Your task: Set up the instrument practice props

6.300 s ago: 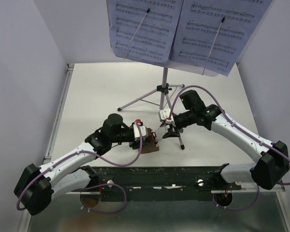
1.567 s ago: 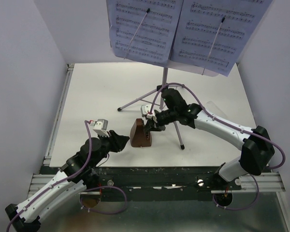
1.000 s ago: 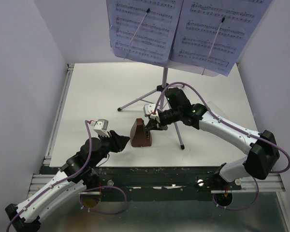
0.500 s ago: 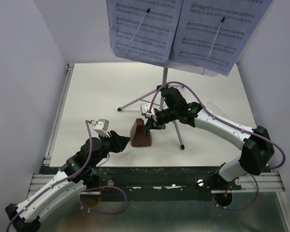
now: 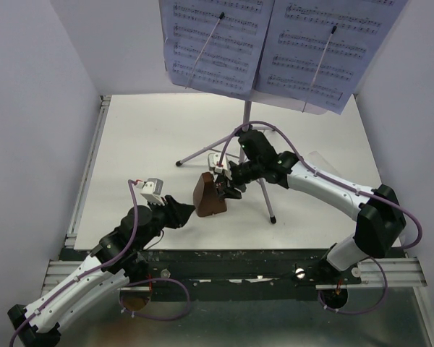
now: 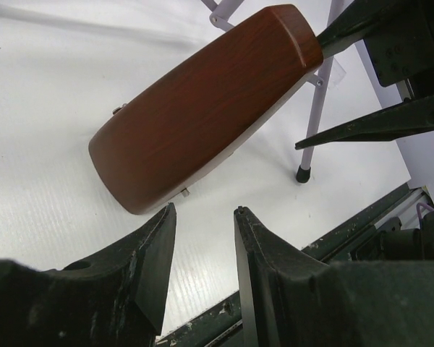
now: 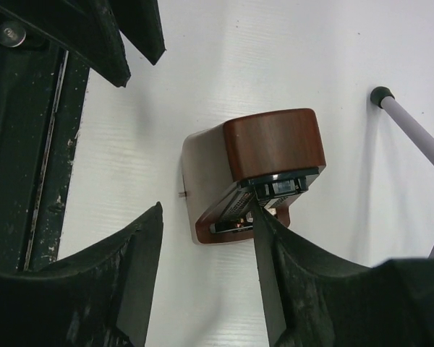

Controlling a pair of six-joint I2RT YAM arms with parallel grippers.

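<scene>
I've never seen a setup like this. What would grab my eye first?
The sheet music, two lavender pages on the stand, fills the top of the overhead view. Below it, a small brown metronome stands on the white table by the stand's legs, with the left gripper and right gripper open on either side of it.

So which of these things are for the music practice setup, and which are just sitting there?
For the job:
- music stand
- sheet-music pages
- brown metronome

Just there:
- white table
- black rail along the table's near edge
</scene>
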